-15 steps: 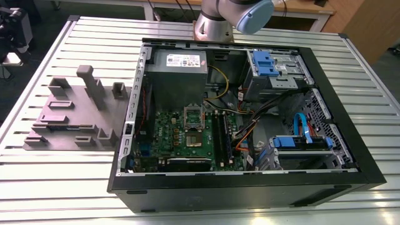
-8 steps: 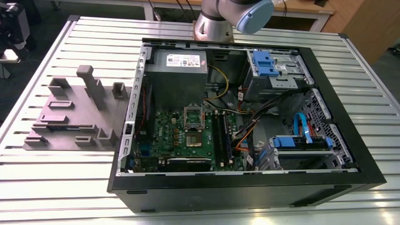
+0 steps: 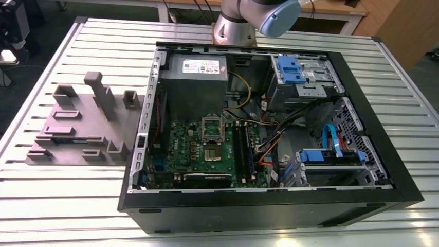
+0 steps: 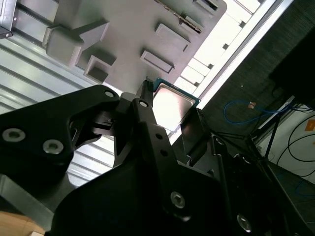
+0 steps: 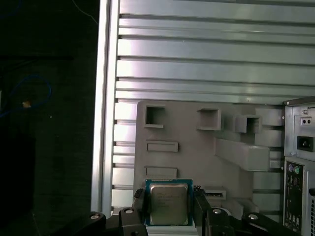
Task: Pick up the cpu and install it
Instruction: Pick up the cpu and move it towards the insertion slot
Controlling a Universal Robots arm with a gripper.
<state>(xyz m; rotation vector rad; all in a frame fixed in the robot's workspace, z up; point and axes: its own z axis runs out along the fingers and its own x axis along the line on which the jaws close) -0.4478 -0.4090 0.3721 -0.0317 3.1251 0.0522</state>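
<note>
cpu (image 5: 168, 204) clamped between jaws, first wrist view; exterior view: socket (image 3: 213, 151).

I'm seeing the gripper (image 5: 170, 209) clamped on the cpu (image 5: 169, 202) hanging clear above the posts of the fixture (image 5: 197, 157); in the exterior view's centre the socket (image 3: 213, 150) is lying open upward, the power supply (image 3: 197, 85) crowding it above, cables (image 3: 269, 144) at right

Soft, even overhead light is falling on the slatted table (image 3: 55, 206) in the exterior view, and its ridges are gleaming pale. The inside of the computer case (image 3: 274, 211) is sitting in deeper shade. In the second wrist view the cpu (image 4: 172, 104) is glaring almost white, and the bright table edge is washing out. In the first wrist view the floor (image 5: 49, 123) is lying in near-black while the slats are shining.
</note>
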